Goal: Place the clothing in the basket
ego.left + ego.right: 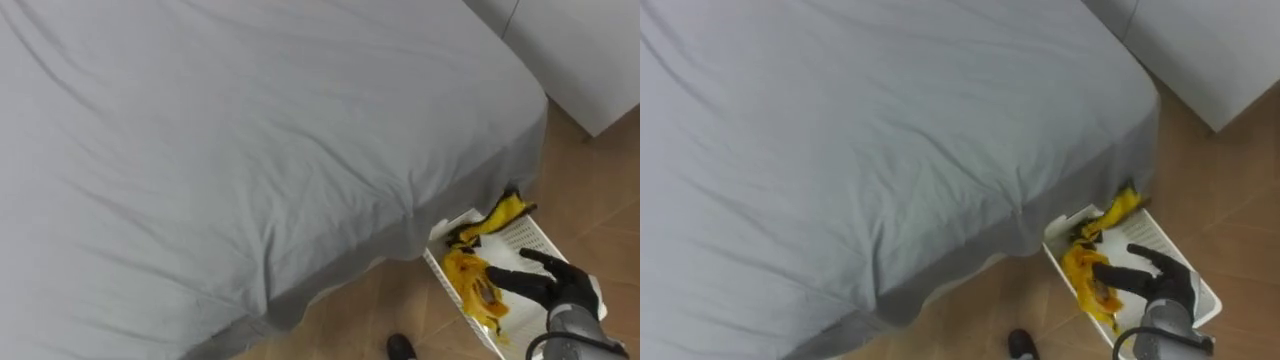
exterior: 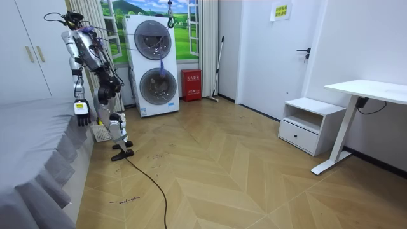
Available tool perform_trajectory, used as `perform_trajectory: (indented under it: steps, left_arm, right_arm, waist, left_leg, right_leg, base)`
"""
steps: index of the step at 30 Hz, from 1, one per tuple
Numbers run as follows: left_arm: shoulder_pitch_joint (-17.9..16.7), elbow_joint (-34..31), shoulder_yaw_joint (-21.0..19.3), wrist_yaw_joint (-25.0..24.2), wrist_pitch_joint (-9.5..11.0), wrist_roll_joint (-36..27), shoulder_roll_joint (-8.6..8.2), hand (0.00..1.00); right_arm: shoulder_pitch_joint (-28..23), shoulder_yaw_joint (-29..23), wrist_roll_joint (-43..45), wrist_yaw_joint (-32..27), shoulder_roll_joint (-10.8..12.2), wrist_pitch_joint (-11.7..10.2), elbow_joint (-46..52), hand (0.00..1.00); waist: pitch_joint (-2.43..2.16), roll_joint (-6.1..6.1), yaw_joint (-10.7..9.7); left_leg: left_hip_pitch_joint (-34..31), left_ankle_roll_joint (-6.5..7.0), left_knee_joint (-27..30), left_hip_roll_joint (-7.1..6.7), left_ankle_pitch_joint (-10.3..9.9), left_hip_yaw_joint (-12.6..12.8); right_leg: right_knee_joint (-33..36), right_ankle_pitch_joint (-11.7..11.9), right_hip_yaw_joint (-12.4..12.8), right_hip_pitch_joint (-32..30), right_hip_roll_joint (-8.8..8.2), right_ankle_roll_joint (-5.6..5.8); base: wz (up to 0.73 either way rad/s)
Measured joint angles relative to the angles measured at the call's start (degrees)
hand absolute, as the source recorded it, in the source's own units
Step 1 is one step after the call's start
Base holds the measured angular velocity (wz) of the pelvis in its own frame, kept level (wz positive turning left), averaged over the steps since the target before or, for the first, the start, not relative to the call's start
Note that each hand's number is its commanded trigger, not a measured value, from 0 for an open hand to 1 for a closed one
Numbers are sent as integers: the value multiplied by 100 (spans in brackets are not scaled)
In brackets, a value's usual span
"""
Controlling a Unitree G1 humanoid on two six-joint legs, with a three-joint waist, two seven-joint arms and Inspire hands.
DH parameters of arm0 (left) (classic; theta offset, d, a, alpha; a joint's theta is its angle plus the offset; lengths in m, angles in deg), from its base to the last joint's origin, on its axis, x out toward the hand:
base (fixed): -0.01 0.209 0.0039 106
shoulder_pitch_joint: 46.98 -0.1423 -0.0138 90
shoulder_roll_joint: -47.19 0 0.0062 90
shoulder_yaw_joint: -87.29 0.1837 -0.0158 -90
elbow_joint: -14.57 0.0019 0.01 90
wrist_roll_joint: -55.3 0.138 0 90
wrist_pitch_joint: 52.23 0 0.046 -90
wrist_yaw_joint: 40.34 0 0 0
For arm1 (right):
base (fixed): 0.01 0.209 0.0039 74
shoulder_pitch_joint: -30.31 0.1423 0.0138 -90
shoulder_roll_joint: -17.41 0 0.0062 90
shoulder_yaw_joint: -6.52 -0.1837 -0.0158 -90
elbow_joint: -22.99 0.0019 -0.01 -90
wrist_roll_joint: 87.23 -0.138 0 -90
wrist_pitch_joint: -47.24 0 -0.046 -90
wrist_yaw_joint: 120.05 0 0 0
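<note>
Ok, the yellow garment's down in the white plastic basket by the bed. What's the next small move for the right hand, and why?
Probably nudge the trailing end inward. The yellow garment lies in the white slatted plastic basket, but one end is draped over its rim toward the grey bed, and the right hand hovers open above it, holding nothing.

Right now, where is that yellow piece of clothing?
The yellow garment lies in the white basket on the floor beside the bed corner, at the lower right of the eye views, with the robot's right hand open over it.
</note>
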Motion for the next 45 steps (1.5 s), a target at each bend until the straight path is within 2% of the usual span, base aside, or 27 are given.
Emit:
perform_trajectory:
  steps: [5, 9, 20, 24, 25, 26, 29, 30, 32, 33, 35, 36, 37, 40, 42, 44, 45]
  left_arm:
    - [-37, 47, 217, -45, 3, 5, 6, 0]
    - [-86, 46, 211, -91, 6, 13, 7, 0]
    - [-315, 41, 104, -147, 58, 82, 79, 0]
    - [-454, 10, 49, -189, 46, 145, 92, 0]
    - [-528, -3, -28, -229, 43, 165, 102, 0]
    - [-582, -40, -98, -235, 42, 211, 109, 0]
    - [-934, -268, -407, -249, 59, 412, 196, 0]
    - [-1088, -343, -595, -249, 64, 613, 215, 0]
    - [-1217, -456, -692, -221, 33, 1093, 223, 0]
    - [-1251, -511, -729, -214, 30, 1207, 223, 0]
    - [-1261, -550, -869, -208, 39, 1562, 225, 0]
    - [-1261, -549, -918, -205, 39, 1655, 220, 0]
    - [-1262, -549, -1024, -198, 39, 1805, 196, 0]
    - [-1222, -550, -1107, -191, 42, 2170, 185, 0]
    - [-1173, -549, -1228, -191, 43, 2352, 171, 0]
    - [-1144, -544, -1331, -169, 55, 2472, 146, 0]
    - [-1138, -547, -1357, -104, 73, 2575, 118, 0]
  right_arm:
    - [-113, 10, 0, 19, -3, -68, -4, 0]
    - [-147, 8, -48, 26, -39, -130, -146, 0]
    - [-243, -142, -278, 241, -44, -130, -242, 0]
    - [-559, -158, -453, 328, -69, -131, -246, 0]
    - [-752, -194, -480, 360, -65, -128, -287, 0]
    - [-821, -216, -481, 378, -59, -127, -317, 0]
    - [-1203, -225, -531, 443, -60, -59, -412, 0]
    - [-1368, -265, -639, 476, -35, -29, -424, 0]
    - [-1591, -276, -835, 547, 9, 30, -627, 0]
    - [-1647, -277, -875, 574, 30, 64, -664, 0]
    - [-1795, -316, -948, 688, 171, 132, -785, 0]
    - [-1838, -315, -950, 724, 209, 129, -834, 0]
    - [-1891, -313, -954, 780, 286, 130, -899, 0]
    - [-2044, -315, -946, 952, 512, 133, -901, 0]
    - [-2070, -309, -942, 1077, 651, 133, -901, 0]
    - [-2069, -268, -894, 1211, 759, 135, -913, 0]
    - [-2069, -78, -831, 1294, 784, 136, -911, 0]
  waist:
    - [9, -12, 3]
    - [14, -20, 10]
    - [14, -31, -11]
    - [16, -53, 29]
    - [47, -135, 27]
    - [42, -137, 27]
    - [26, -336, -9]
    - [-2, -423, -87]
    - [-33, -626, -189]
    - [-35, -681, -189]
    - [-97, -914, -125]
    - [-106, -950, -114]
    - [-104, -1037, -85]
    - [-109, -1145, -79]
    - [-112, -1175, -55]
    - [-91, -1148, -28]
    - [-86, -1131, 28]
  left_leg:
    - [67, 0, 1, 7, 0, -86]
    - [136, 0, 0, 10, 0, -89]
    - [256, 0, -4, 1, 0, -89]
    - [526, -1, -21, 2, -1, -95]
    - [673, -2, -53, 0, -1, -105]
    - [742, -3, -63, 1, -2, -126]
    - [1087, -5, -101, -24, -3, -247]
    - [1209, -5, -101, -36, -3, -375]
    - [1490, -10, -138, -72, -1, -585]
    - [1566, -10, -157, -73, -2, -637]
    - [1798, -25, -192, -56, -10, -707]
    - [1860, -28, -191, -39, -13, -725]
    - [1974, -57, -188, -26, -31, -802]
    - [2100, -100, -196, -55, -65, -1009]
    - [2134, -99, -210, -78, -65, -1041]
    - [2174, -99, -229, -96, -65, -1067]
    - [2181, -99, -239, -102, -65, -1071]
  right_leg:
    - [-119, -1, -130, 171, -20, 0]
    - [-190, -2, -194, 293, -35, 2]
    - [-301, -10, -293, 496, -73, 16]
    - [-348, -50, -339, 804, -80, 15]
    - [-389, -84, -369, 967, -83, 12]
    - [-400, -100, -377, 1047, -84, 9]
    - [-409, -224, -498, 1418, -124, -13]
    - [-440, -267, -615, 1601, -146, -14]
    - [-662, -279, -837, 2053, -162, -20]
    - [-725, -281, -876, 2153, -155, -21]
    - [-955, -281, -997, 2524, -141, -20]
    - [-1017, -272, -1016, 2630, -139, -16]
    - [-1148, -245, -1076, 2830, -134, -9]
    - [-1306, -229, -1253, 3094, -150, 14]
    - [-1318, -223, -1293, 3192, -156, 28]
    - [-1318, -226, -1339, 3251, -155, 40]
    - [-1315, -221, -1430, 3263, -175, 47]
  base:
    - [13]
    - [7]
    - [4]
    - [5]
    - [13]
    - [17]
    - [22]
    - [48]
    - [61]
    - [54]
    - [37]
    - [21]
    - [19]
    - [32]
    - [15]
    - [7]
    - [9]
